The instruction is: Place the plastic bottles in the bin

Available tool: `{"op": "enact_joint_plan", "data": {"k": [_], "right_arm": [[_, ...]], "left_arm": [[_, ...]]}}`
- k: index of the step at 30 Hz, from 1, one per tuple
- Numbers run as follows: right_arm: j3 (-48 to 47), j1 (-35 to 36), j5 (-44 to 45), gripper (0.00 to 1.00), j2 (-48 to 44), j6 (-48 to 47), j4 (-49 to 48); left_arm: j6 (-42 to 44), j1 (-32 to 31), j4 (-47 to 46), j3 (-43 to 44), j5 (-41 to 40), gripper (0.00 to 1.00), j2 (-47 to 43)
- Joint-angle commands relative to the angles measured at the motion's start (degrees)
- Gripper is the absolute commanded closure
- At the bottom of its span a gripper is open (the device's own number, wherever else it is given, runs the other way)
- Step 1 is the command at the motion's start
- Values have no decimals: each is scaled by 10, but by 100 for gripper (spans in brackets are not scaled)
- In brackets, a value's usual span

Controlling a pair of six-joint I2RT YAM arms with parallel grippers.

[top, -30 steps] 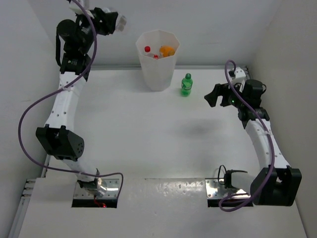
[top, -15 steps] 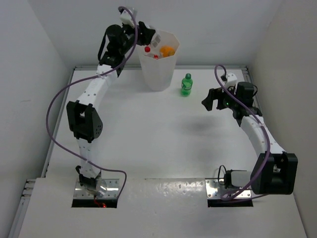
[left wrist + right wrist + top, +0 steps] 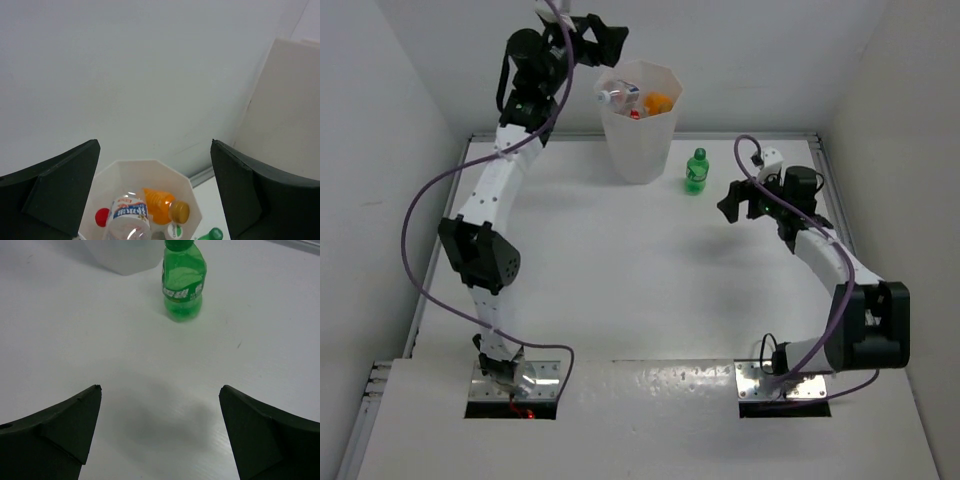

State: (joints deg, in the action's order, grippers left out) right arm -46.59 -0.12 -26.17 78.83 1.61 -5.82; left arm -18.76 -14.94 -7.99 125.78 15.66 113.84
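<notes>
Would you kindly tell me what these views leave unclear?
1. Left wrist view: how many bottles lie in the bin; they overlap, and the bottom edge cuts them off.
2. Right wrist view: the green bottle's cap, cut off by the top edge.

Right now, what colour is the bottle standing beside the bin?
The bottle is green, cap included; the right wrist view shows it best.

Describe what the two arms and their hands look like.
The left arm and right arm have white links, black joint housings and a loose purple cable each. The left hand and right hand are black, with two broad wedge-shaped fingers.
</notes>
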Motion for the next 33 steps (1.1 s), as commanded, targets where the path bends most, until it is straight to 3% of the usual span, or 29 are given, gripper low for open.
{"op": "enact_joint_plan", "data": {"k": [1,3,14,21,30,33], "right_arm": [[-3,23,-12,0,26,-11,-121],[-11,24,-16,0,58,-29,-153],[-133,39,-37,0,229,-20,-281],[-245,53,-45,0,330,5,-293],[-320,72,-42,0,441,-11,-282],[-329,75,-32,11,459,-34,-279]], "left_arm": [[-15,22,-10,27,-1,0,-88],[-20,42,2,4,-1,0,-128],[-37,124,19,-299,27,0,-307],[-80,171,25,-347,33,0,-330],[-128,207,19,-363,58,0,-312],[-128,212,19,-363,58,0,-307]]}}
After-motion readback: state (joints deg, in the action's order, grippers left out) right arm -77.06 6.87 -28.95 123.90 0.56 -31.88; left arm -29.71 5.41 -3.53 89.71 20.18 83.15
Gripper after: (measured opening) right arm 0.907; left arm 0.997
